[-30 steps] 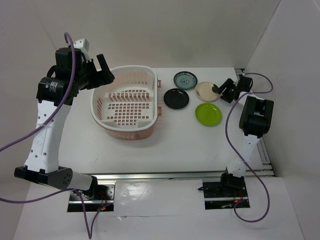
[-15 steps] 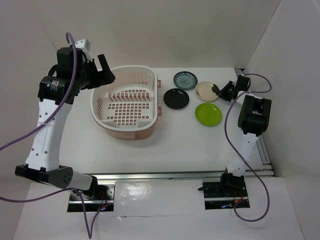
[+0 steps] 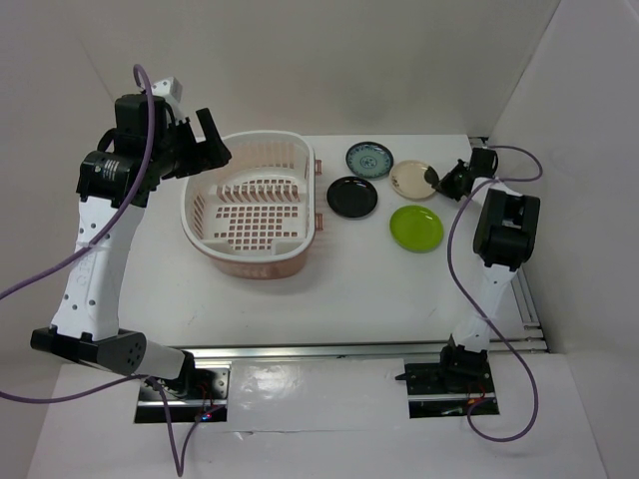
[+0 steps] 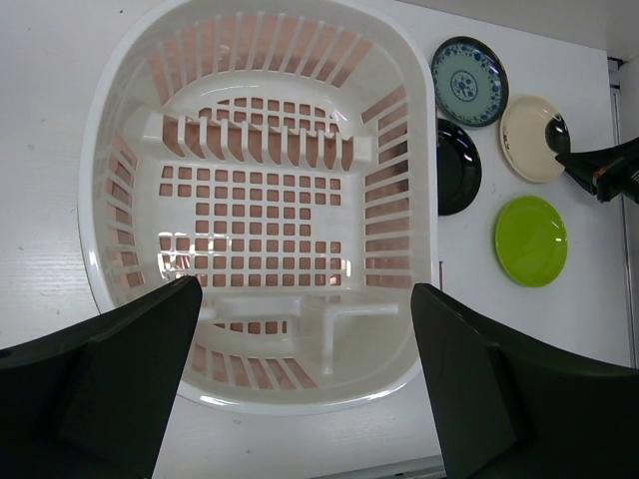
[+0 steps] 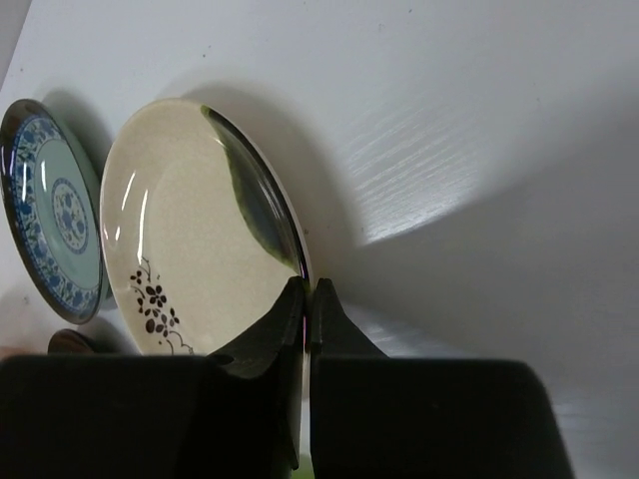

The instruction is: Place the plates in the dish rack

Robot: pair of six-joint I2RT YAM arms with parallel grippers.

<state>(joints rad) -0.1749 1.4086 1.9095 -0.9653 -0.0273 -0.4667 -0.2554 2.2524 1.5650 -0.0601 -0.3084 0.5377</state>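
Four round plates: blue-green patterned plate [image 3: 369, 159], black plate [image 3: 352, 197], cream plate [image 3: 410, 182], lime green plate [image 3: 416, 229]. One dish rack [image 3: 250, 262].

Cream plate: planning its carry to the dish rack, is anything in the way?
Only low things: the black plate and blue-green plate lie flat between the cream plate and the dish rack. The open left gripper hovers above the rack's far-left rim.

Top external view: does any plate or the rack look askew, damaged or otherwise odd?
Nothing stands out. The dish rack sits upright and empty; four plates lie beside it, unbroken. Only the cream plate has its rim pinched by the right gripper.
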